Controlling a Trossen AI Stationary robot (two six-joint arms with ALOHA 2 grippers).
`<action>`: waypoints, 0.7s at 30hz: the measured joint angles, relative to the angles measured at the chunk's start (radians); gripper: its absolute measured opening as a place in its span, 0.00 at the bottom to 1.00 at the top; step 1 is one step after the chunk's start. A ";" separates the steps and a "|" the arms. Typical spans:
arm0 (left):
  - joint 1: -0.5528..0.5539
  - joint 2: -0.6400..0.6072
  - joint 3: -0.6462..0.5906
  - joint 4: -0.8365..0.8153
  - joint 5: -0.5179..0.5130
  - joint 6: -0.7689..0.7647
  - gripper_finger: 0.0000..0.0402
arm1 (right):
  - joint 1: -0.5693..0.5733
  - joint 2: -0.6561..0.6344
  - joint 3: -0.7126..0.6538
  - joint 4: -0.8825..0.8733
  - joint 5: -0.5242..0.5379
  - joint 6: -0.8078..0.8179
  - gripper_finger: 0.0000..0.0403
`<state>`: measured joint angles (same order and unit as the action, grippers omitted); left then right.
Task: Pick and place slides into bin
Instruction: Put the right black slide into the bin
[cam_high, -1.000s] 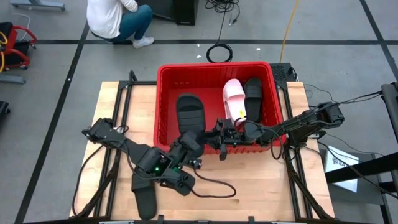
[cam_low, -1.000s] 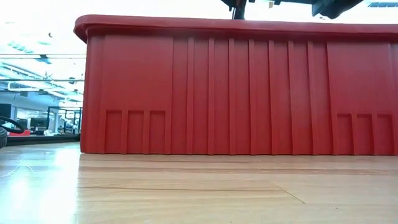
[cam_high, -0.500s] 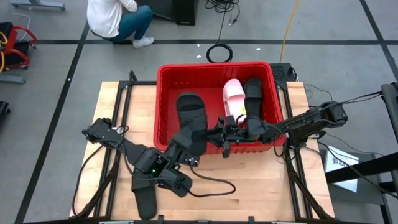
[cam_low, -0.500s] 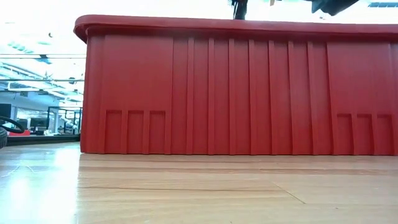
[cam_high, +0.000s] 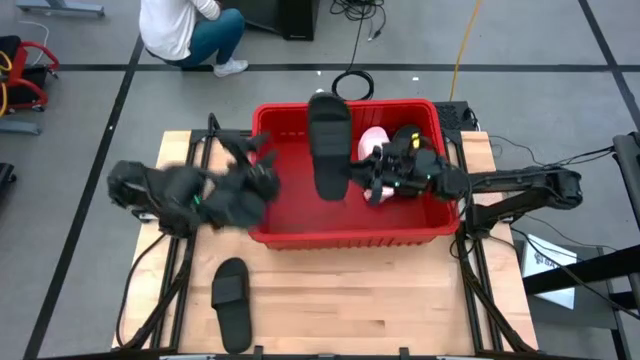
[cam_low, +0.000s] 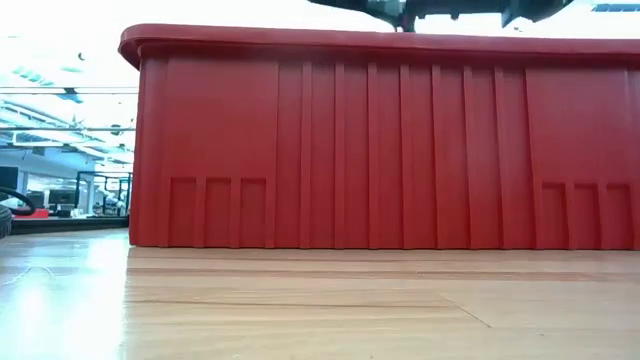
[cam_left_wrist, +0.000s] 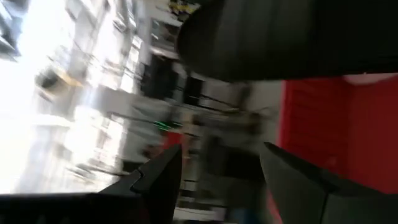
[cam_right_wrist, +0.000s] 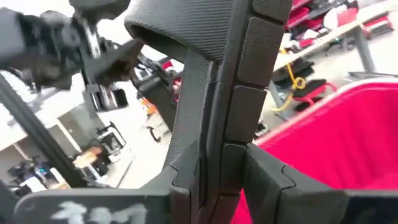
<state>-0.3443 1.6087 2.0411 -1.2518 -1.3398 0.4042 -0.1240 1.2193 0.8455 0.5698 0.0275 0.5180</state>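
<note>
You have a bright red bin (cam_high: 300, 232) with ribbed sides. The slide (cam_high: 329, 145) above it is matte black with a fine textured strap; another black slide (cam_high: 230, 302) lies on pale wood table (cam_high: 400, 310); one pink-white slide (cam_high: 374, 140) shows inside.

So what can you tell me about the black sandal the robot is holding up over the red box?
The matte black open-toe slide sandal has a wide strap and a long oval sole. It hangs over the far part of the big bright red plastic bin, one end sticking out past the far rim. The right gripper pinches its edge; in the right wrist view the dark fingers clamp its textured, rubbery-looking body. The left gripper is open and apart from it.
</note>
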 joint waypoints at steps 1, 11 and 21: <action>0.036 -0.030 0.000 0.000 0.053 -0.036 0.56 | -0.027 -0.005 0.000 -0.015 -0.019 0.002 0.19; 0.456 -0.200 -0.012 0.084 0.415 -0.150 0.56 | -0.261 0.058 -0.022 -0.106 -0.223 0.079 0.19; 0.757 -0.237 -0.114 0.397 0.940 -0.047 0.56 | -0.354 0.175 -0.137 0.016 -0.341 0.237 0.19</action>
<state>0.4127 1.3721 1.9272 -0.8544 -0.3994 0.3571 -0.4780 1.3943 0.7087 0.5862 -0.3133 0.7546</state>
